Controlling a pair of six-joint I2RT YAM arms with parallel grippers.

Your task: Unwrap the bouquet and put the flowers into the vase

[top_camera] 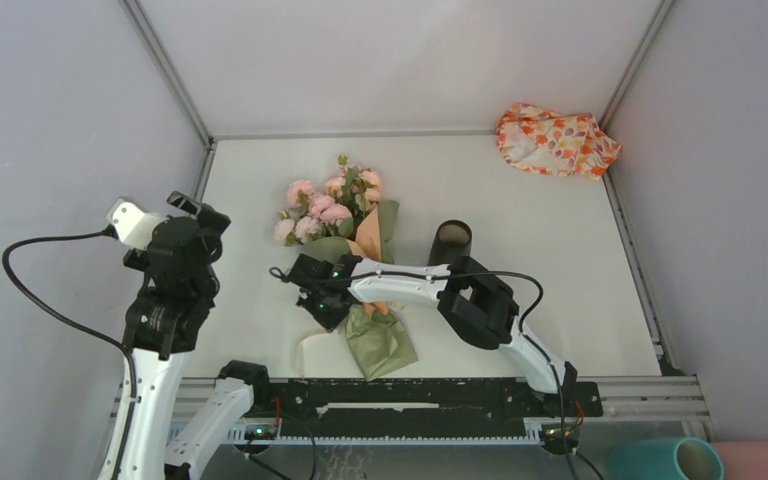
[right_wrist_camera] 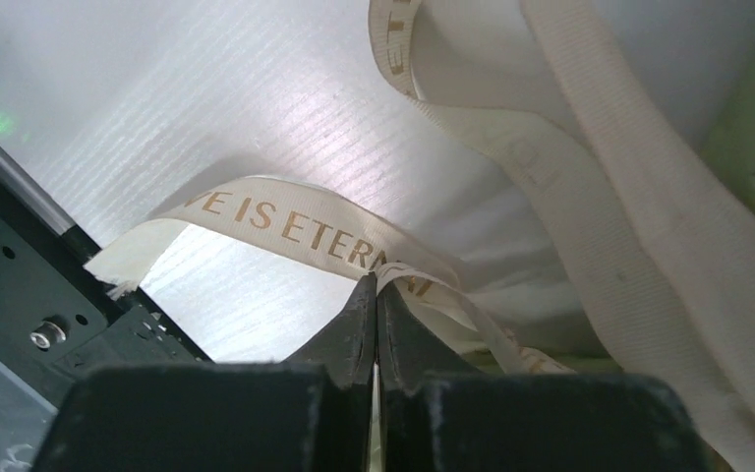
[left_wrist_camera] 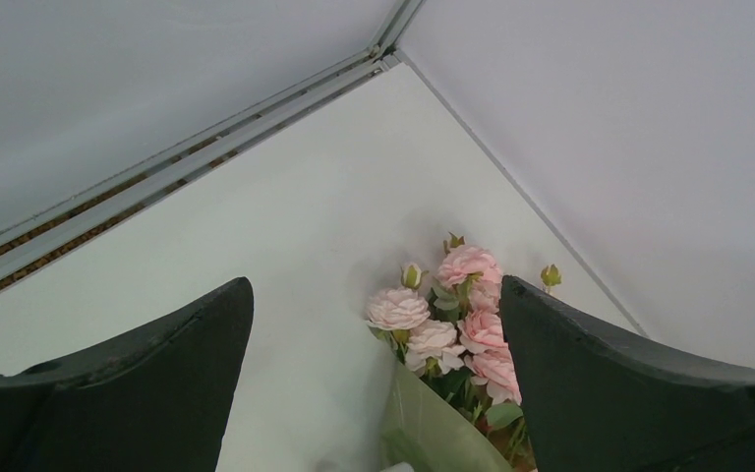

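The bouquet [top_camera: 335, 205] lies on the white table, its pink roses pointing to the back and its sage-green wrap [top_camera: 380, 340] toward the near edge. In the left wrist view the roses [left_wrist_camera: 452, 324] show between the fingers. The black vase [top_camera: 450, 242] stands upright just right of the bouquet. My right gripper [top_camera: 315, 300] is low at the wrap's left side. In the right wrist view it [right_wrist_camera: 376, 290] is shut on the cream ribbon [right_wrist_camera: 285, 221], printed with gold letters. My left gripper [top_camera: 200, 210] hovers left of the bouquet, open [left_wrist_camera: 376, 285] and holding nothing.
An orange-and-white patterned cloth [top_camera: 555, 140] lies bunched in the back right corner. A teal cylinder [top_camera: 660, 460] and a pink cylinder [top_camera: 760, 462] lie beyond the near edge at bottom right. The black base rail [top_camera: 410, 395] runs along the near edge. Grey walls enclose the table.
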